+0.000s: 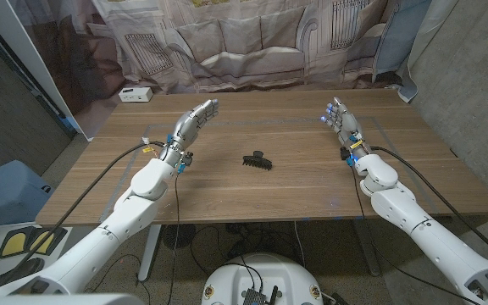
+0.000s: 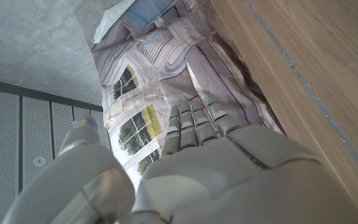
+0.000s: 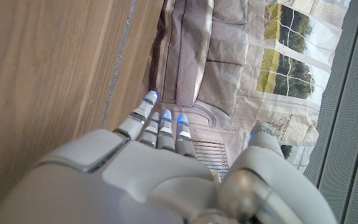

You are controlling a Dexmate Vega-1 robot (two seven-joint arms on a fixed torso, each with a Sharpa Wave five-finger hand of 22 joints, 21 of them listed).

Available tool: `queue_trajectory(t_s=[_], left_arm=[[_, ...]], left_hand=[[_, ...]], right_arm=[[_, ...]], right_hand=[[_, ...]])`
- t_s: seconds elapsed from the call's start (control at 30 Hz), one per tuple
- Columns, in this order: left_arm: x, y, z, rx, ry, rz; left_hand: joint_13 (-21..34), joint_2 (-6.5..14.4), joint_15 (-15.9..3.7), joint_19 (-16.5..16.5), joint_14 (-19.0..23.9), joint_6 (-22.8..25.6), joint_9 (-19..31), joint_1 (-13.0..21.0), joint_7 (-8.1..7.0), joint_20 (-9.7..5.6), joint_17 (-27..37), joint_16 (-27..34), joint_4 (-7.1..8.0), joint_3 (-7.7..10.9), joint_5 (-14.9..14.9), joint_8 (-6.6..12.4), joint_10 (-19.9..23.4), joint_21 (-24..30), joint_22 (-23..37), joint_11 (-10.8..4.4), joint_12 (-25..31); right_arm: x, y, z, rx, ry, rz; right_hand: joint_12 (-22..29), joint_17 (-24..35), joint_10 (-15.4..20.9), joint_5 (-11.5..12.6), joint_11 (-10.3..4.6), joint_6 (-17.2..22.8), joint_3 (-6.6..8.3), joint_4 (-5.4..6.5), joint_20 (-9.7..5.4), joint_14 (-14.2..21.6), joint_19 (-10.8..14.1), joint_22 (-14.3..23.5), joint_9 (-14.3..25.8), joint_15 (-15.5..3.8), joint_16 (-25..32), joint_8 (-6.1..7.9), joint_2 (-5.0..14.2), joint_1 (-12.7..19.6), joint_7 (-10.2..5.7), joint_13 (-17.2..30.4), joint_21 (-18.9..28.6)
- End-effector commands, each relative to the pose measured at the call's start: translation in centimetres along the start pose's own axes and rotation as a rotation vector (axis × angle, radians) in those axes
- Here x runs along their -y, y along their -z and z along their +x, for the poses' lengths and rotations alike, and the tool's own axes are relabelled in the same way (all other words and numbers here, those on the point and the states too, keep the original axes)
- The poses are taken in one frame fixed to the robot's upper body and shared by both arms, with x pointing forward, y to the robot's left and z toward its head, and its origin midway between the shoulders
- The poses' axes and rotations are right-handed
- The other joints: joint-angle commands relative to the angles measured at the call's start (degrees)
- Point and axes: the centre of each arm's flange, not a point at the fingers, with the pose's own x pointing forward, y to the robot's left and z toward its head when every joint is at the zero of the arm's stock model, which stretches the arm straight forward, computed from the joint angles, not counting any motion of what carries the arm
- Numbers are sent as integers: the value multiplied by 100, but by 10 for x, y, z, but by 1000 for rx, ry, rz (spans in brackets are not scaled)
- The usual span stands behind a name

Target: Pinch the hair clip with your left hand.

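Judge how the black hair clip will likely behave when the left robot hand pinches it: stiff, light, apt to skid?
The hair clip looks small, so probably light, and may skid on the smooth wooden table if nudged. Its toothed, claw-like outline suggests stiff plastic, unlikely to flop. The left robot hand is open and apart from it, so nothing steadies it.

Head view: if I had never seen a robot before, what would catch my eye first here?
Probably the two white arms reaching in from the bottom corners, the left hand and right hand both open over the wooden table. Between them, near the table's middle, lies a small black hair clip, touched by neither hand. Behind the table hangs a backdrop printed with a sofa.
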Motion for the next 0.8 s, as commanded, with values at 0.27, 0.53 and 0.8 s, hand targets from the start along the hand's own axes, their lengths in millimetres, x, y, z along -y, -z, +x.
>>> queue_trajectory(t_s=[0.27,0.53,0.8], left_arm=[[13,-25,-10,28,51,217],[17,-32,-16,47,74,240],[19,-37,-28,69,35,303]], left_hand=[[12,222,-63,81,143,147,16,593,-56,2,9,-47,-176,316,51,22,140,-118,21,-104,-17],[13,203,-101,134,234,242,17,796,-86,-3,5,-51,-213,388,47,31,242,-160,21,-148,-9],[14,126,-150,244,369,411,18,1002,-126,-41,2,-50,-218,438,23,52,387,-195,22,-209,7]], right_arm=[[-5,-5,-21,-11,28,-15],[-9,-10,-31,-5,32,-25],[-13,-13,-43,4,49,-22]], right_hand=[[-6,5,84,35,-3,48,29,-35,9,18,49,21,5,18,-16,30,22,74,-1,18,-31],[-11,4,90,33,-13,33,30,-38,16,25,58,21,6,19,-19,22,29,80,-12,19,-39],[-18,3,93,32,-12,34,31,-43,18,32,62,21,6,30,-24,20,33,87,-14,20,-48]])
